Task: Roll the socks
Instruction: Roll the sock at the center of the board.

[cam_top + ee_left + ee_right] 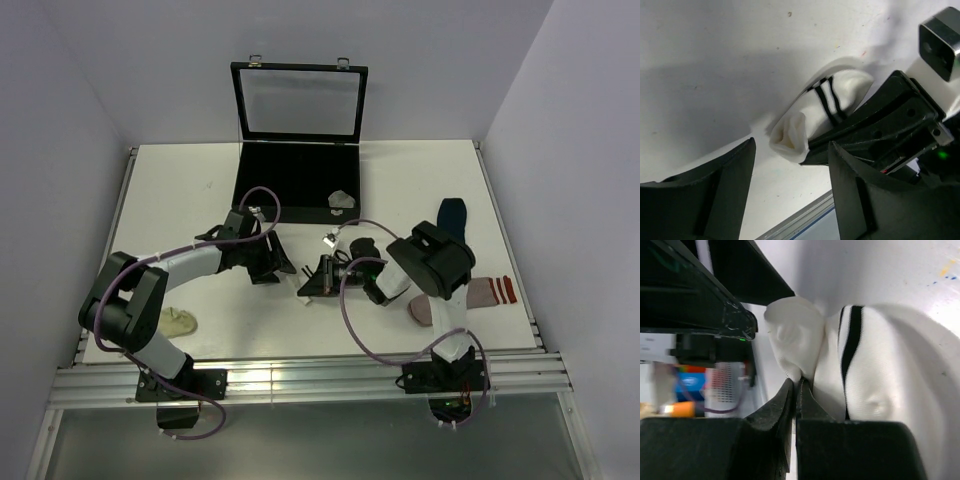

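A white sock (pixel 810 117) with two black cuff stripes lies rolled up on the white table, its open end facing the left wrist camera. My right gripper (pixel 799 385) is shut on a fold of this white sock (pixel 875 380), pinching the fabric between its tips. My left gripper (pixel 790 172) stands open around the roll's open end, a finger (pixel 725 190) on each side and not yet gripping it. Seen from above, the left gripper (pixel 283 268) and the right gripper (pixel 308 285) meet near the table's middle front. A navy sock (pixel 452 215) and a grey sock with dark red cuff stripes (pixel 488 291) lie at the right.
An open black case (pixel 298 175) stands at the back centre with a small grey item (pixel 342 200) inside. A beige sock (pixel 181 321) lies by the left arm's base. The table's metal front edge (pixel 800 220) runs well in front of the left gripper.
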Controlling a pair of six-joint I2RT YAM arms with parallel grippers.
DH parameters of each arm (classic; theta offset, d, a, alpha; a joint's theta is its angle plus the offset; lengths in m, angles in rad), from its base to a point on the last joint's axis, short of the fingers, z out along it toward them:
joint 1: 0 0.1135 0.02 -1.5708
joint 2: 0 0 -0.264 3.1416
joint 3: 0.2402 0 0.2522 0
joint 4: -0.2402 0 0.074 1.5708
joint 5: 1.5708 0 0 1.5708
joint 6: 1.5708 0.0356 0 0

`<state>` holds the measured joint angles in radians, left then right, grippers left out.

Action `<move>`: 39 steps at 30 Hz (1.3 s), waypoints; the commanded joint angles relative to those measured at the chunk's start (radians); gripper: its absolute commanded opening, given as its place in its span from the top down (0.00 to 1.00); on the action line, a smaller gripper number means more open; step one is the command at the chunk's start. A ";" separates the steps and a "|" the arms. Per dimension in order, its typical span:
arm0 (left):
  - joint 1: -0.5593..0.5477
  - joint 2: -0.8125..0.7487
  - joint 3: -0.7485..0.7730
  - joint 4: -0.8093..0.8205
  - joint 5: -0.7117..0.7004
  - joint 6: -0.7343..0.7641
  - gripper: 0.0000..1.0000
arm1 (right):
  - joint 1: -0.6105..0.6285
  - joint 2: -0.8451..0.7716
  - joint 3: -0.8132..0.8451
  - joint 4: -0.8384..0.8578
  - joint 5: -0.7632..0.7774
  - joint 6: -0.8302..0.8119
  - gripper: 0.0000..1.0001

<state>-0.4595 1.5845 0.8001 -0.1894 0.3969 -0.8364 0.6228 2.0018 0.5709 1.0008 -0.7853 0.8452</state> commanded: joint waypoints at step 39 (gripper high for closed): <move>-0.022 0.134 0.085 -0.059 0.037 0.079 0.99 | 0.135 -0.342 0.182 -0.846 0.514 -0.432 0.52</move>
<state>-0.4728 1.7020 0.8371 -0.2108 0.4622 -0.7986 0.7116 1.7451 0.7055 0.3782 -0.5503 0.5755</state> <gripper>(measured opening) 0.050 0.467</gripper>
